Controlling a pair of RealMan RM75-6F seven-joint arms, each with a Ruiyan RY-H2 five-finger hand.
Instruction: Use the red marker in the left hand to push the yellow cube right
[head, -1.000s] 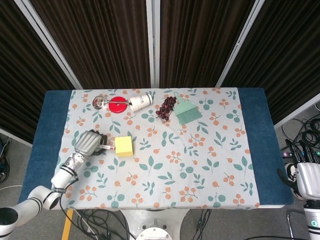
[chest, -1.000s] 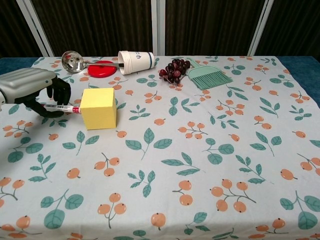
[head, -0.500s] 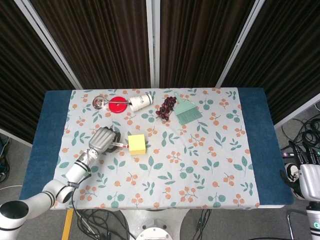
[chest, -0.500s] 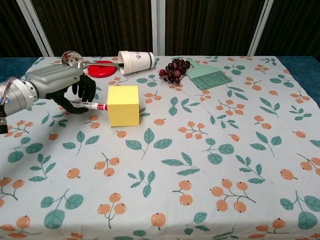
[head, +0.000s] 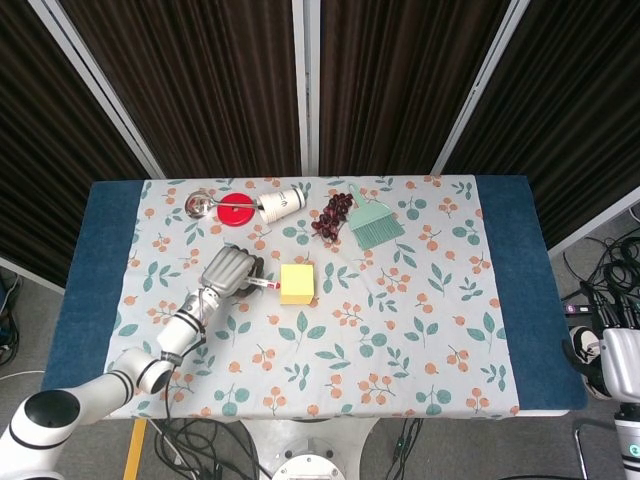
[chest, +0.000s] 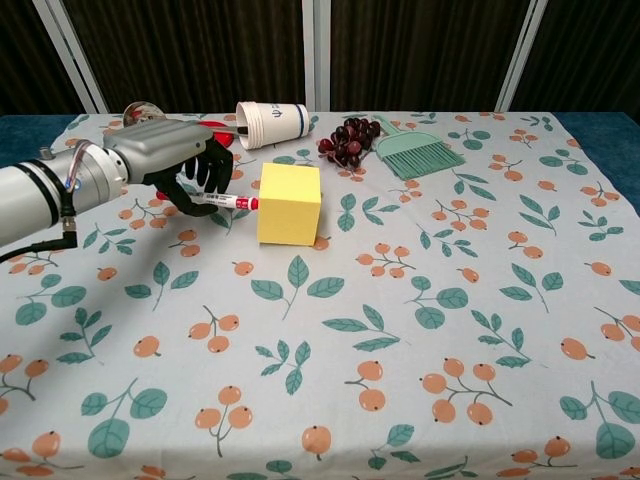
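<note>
The yellow cube (head: 297, 283) (chest: 288, 204) sits on the floral cloth, left of the table's middle. My left hand (head: 230, 271) (chest: 176, 160) is just left of it and grips the red marker (chest: 222, 201) (head: 264, 285), which lies level with its tip against the cube's left face. My right hand (head: 618, 362) hangs off the table at the lower right edge of the head view; its fingers are visible.
At the back of the table lie a steel ladle (chest: 148, 121), a red lid (head: 236, 213), a tipped paper cup (chest: 272, 122), dark grapes (chest: 350, 140) and a green hand brush (chest: 415, 152). The floral cloth (chest: 420, 300) stretches right of the cube.
My left hand and marker have moved right, and the yellow cube has slid right with them, slowly. The right hand stays put.
</note>
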